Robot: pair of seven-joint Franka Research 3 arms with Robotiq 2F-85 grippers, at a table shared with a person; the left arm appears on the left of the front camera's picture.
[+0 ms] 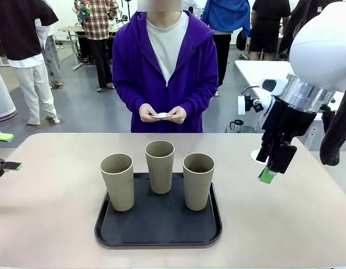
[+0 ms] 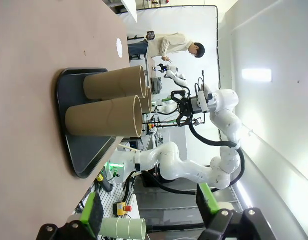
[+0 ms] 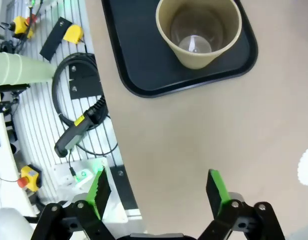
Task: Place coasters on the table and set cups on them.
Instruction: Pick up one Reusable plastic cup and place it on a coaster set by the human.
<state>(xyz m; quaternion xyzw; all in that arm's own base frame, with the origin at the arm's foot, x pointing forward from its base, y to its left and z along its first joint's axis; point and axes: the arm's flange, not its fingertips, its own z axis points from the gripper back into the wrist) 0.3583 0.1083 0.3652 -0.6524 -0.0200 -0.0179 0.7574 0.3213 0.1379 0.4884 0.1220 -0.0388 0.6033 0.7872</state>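
**A:** Front view first. Where does everything stand?

**B:** Three cups (image 1: 160, 166) are upright on the black tray (image 1: 158, 236) in the middle of the bench (image 1: 49, 213). None of them sits on a coaster.

**A:** And the coasters?

**B:** The person at the far side has white coasters (image 1: 162, 115) in both hands (image 1: 175, 115). What looks like a single coaster (image 1: 254, 157) lies on the bench to the right of the tray, partly hidden behind the right gripper (image 1: 269, 172). The right wrist view catches its scalloped edge at the picture's side.

**A:** What are the grippers doing?

**B:** Both are empty, with jaws spread wide. The right gripper hangs above bare bench to the right of the tray. The left gripper (image 1: 5, 166) hangs raised at the bench's left edge, well apart from the cups.

**A:** So which step is this?

**B:** An early one, I'd say. The coasters are being laid out and no cup has been lifted.

**A:** What does the next move call for?

**B:** Probably more coasters laid down. Then a gripper can close around the nearest cup's wall, lift it clear of the tray's rim and set it centred on a coaster. The cups stand close together, so the open fingers need to slip in without knocking a neighbour.
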